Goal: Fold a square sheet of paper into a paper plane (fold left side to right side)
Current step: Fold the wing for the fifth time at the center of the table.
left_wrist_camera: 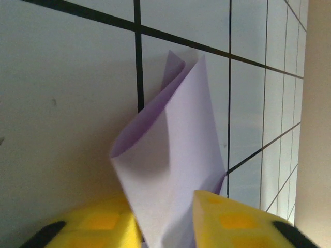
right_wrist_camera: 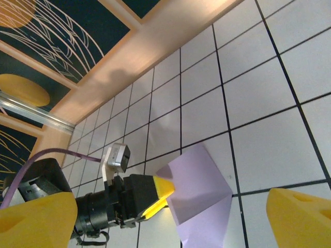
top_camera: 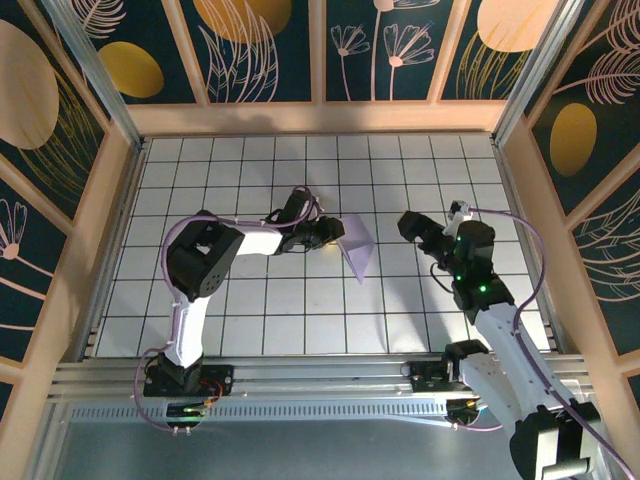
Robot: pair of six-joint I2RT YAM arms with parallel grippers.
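While the left jaws close on one edge of the square sheet of paper, the sheet stands curled up off the tabletop near its middle, between the two arms. In the left wrist view the lavender paper runs down between the yellow pads, bowed into a loose open roll. In the right wrist view the rest of the sheet hangs low over the tiles with one sharp, straight fold across it; I cannot tell how much of it touches. Right jaws: spread wide, holding nothing, just to the right of the sheet and apart from it.

Handling notes, my judgement:
- Very light and limp. It bends under its own weight, so a quick wrist move will likely make it flop and swing.
- Thin and smooth on smooth tiles, so it will probably slide rather than stay put if pushed sideways.
- It takes a crease wherever it is squeezed, and stray creases would spoil the plane.

Where to hold: by an edge or corner with a shallow bite, as the left jaws are closing to do now. For the left-to-right fold I would first pin the resting side near its border with the right jaws, then bring the held edge across to meet it.
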